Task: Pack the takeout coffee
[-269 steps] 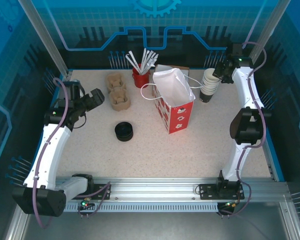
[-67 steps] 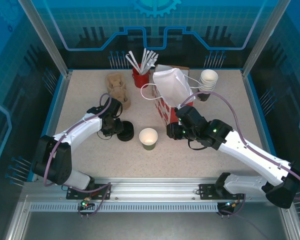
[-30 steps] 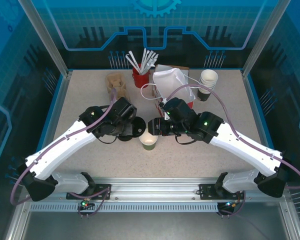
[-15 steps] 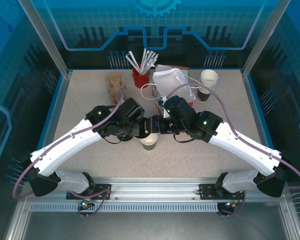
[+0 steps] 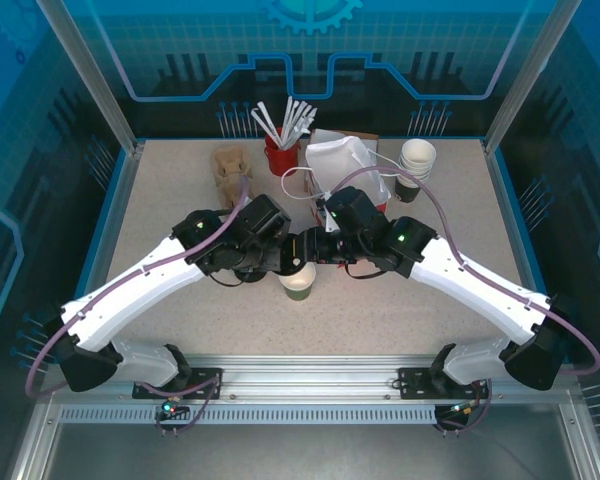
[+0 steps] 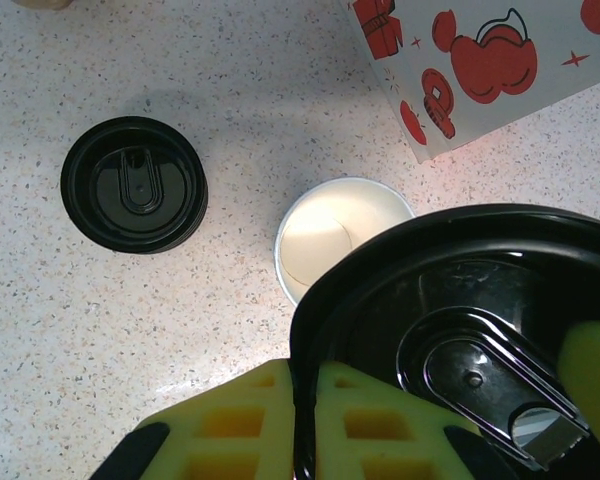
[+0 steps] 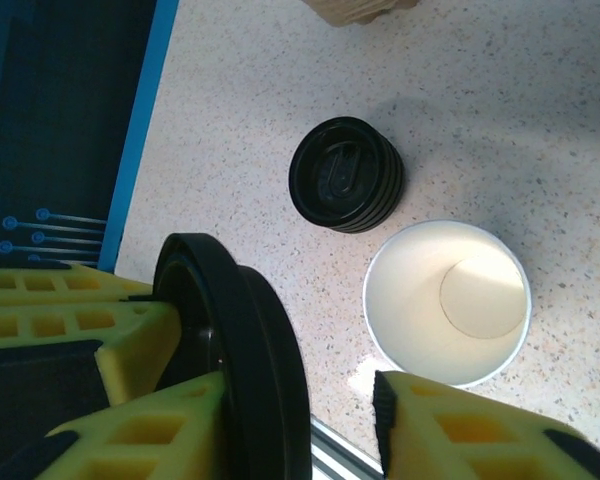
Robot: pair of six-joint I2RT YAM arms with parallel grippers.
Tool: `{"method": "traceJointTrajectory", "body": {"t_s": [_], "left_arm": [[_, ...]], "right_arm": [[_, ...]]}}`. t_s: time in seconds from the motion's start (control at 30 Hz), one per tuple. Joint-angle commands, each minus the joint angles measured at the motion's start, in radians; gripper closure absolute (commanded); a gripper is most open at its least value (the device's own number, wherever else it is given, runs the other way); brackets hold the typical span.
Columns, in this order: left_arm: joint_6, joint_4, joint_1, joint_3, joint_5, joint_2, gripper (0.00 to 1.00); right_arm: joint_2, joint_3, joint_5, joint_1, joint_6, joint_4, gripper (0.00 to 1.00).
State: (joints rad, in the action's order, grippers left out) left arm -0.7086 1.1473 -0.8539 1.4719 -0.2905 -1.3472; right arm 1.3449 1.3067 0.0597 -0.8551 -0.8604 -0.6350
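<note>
The left end effector (image 6: 302, 388) was clenched on the rim of a black lid (image 6: 460, 330). The thin edge was pinched in the slit between its yellow fingers (image 6: 240, 420), and the lid's face, sip flap up, spread out ahead of them. The right end effector (image 7: 295, 400) stood partly open around that same lid. One finger (image 7: 140, 430) lay against the lid's edge, while the other finger (image 7: 480, 440) stood apart from it, with bare tabletop (image 7: 280, 80) showing in the gap, so it had no grip. From above, the two end effectors met tip to tip, and their fingertips could not be told apart there. The takeout coffee cup (image 6: 325, 235) stood upright and lidless on the tabletop just beneath and ahead of both, its white inside showing. From the left wrist, the held lid covered the cup's near side. A stack of loose lids (image 6: 133, 183) sat beside the cup, off to the left of the left end effector. A corner of the red-and-white bag (image 6: 480, 60) lay beyond its fingers to the right, cut off by the frame.
</note>
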Motion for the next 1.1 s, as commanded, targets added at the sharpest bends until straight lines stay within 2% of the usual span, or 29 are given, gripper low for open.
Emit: {"method": "traceJointTrajectory", "body": {"t_s": [0.0,0.07,0.17,0.27,0.5,0.63,0.8,0.97,1.07], "left_arm": [[-0.011,0.007,-0.007,0.037,0.017,-0.016,0.90],[-0.005,0.002,-0.007,0.038,0.018,-0.022,0.89],[0.012,-0.015,-0.007,0.034,0.020,-0.020,0.89],[0.056,-0.055,-0.008,0.023,0.032,-0.001,0.79],[0.267,-0.290,-0.018,-0.075,0.108,0.118,0.47],[0.482,-0.442,-0.076,-0.140,0.119,0.182,0.35],[0.755,-0.639,-0.168,-0.260,0.113,0.235,0.31],[0.987,-0.893,-0.172,-0.434,0.258,0.298,0.33],[1.082,-0.974,-0.172,-0.491,0.290,0.297,0.32]], "right_arm": [[0.020,-0.002,0.044,0.020,0.007,0.014,0.67],[0.020,-0.004,0.047,0.027,0.003,0.017,0.78],[0.016,-0.007,0.049,0.035,-0.001,0.008,0.89],[0.009,-0.006,0.046,0.046,-0.002,-0.023,0.96],[-0.032,-0.007,0.105,0.112,-0.009,-0.155,0.97],[-0.064,-0.012,0.177,0.181,0.041,-0.283,0.97],[-0.138,-0.052,0.285,0.300,0.111,-0.409,0.98],[-0.212,-0.102,0.351,0.436,0.194,-0.525,0.98],[-0.233,-0.142,0.412,0.507,0.233,-0.568,0.97]]}}
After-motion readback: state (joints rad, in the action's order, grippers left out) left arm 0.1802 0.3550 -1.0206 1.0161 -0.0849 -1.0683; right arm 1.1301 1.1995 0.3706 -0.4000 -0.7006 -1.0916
